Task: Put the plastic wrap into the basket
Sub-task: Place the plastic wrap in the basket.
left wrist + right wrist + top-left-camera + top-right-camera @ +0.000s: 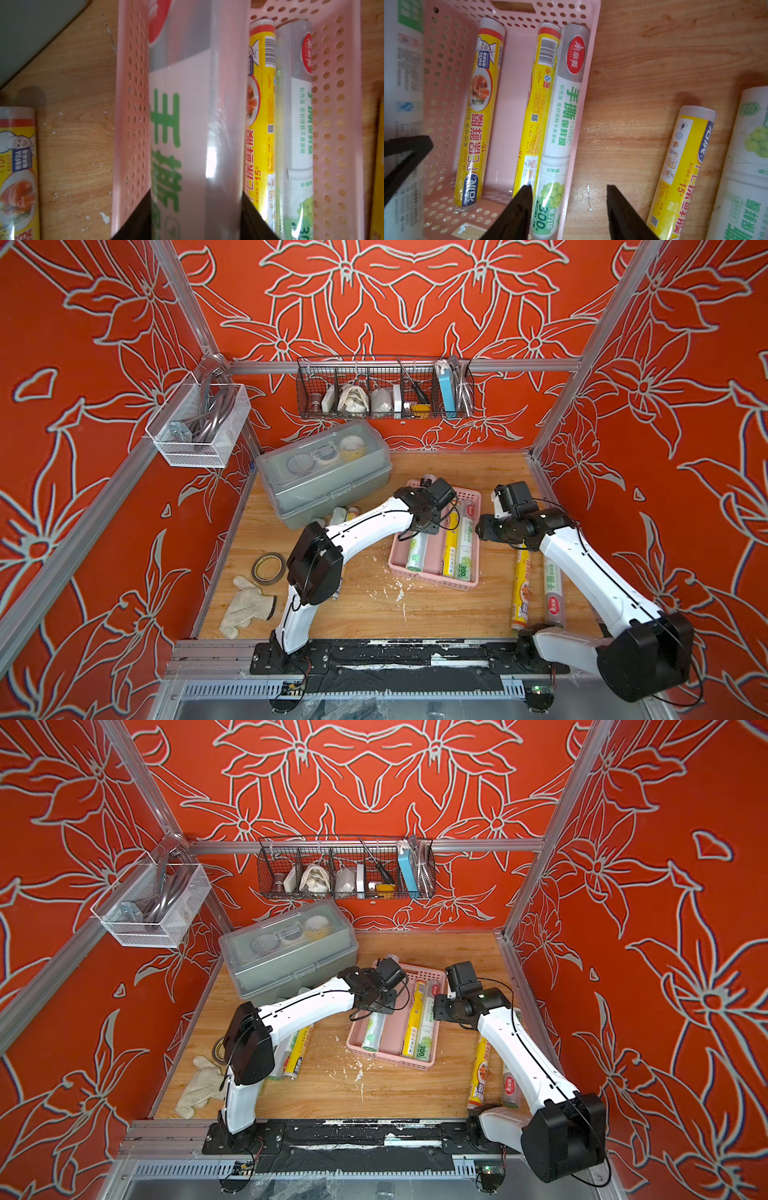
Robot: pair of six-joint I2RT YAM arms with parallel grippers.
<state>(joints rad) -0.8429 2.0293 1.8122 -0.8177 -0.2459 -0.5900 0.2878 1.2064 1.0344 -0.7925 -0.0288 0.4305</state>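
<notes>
Plastic wrap (187,124), a white roll with green print: sits clamped between the black fingers (135,224) of the left gripper (196,193), closed firmly on both its sides. Hangs over the basket (133,104), lengthwise along it, close to the wall on the left arm's side; clear of the floor or not, cannot tell. Lower down inside the basket: yellow roll (477,124) flat on the floor, then second yellow roll (533,104) touching a white-and-green roll (562,124) against the opposite wall. Right gripper (569,187): jaws well apart, empty; straddles that opposite wall from above, one fingertip over the rolls inside, the other over bare table (654,52). Outside the basket on the right arm's side: yellow-wrapped roll (520,589) and white-and-green roll (554,597) side by side on the table. Outside on the left arm's side: another yellow one (297,1052), partly under the arm, with a grey lidded box (324,472) beyond.
</notes>
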